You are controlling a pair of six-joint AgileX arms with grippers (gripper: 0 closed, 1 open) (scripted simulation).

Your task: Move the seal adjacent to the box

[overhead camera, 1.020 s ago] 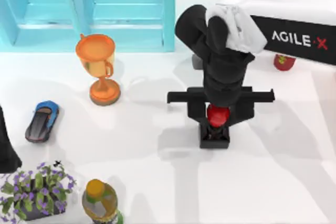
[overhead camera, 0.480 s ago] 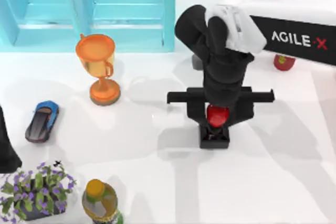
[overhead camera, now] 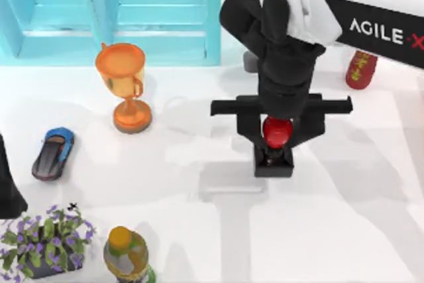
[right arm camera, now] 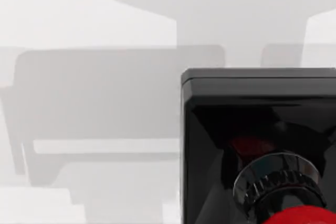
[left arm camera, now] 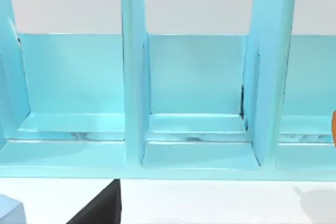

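The seal (overhead camera: 273, 163) has a black cube base and a glossy red knob, and it hangs just above the white table at centre right. My right gripper (overhead camera: 277, 130) is shut on the red knob, reaching down from above. Close up in the right wrist view, the seal (right arm camera: 247, 124) shows its black base and ribbed collar above its own shadow. The box (overhead camera: 112, 11) is a light blue compartmented case at the back left, well apart from the seal. The left wrist view faces the box (left arm camera: 197, 103) and its open compartments. My left arm (overhead camera: 8, 187) stays parked at the left edge.
An orange trophy (overhead camera: 124, 84) stands in front of the box. A toy car (overhead camera: 53, 152), a potted plant (overhead camera: 45, 240) and an orange-capped bottle (overhead camera: 126, 253) sit at the front left. A red bottle (overhead camera: 361, 69) lies at the back right.
My right gripper has risen with the seal and shifted slightly right and toward the back. The seal's shadow now lies apart from its base. The left arm has not moved.
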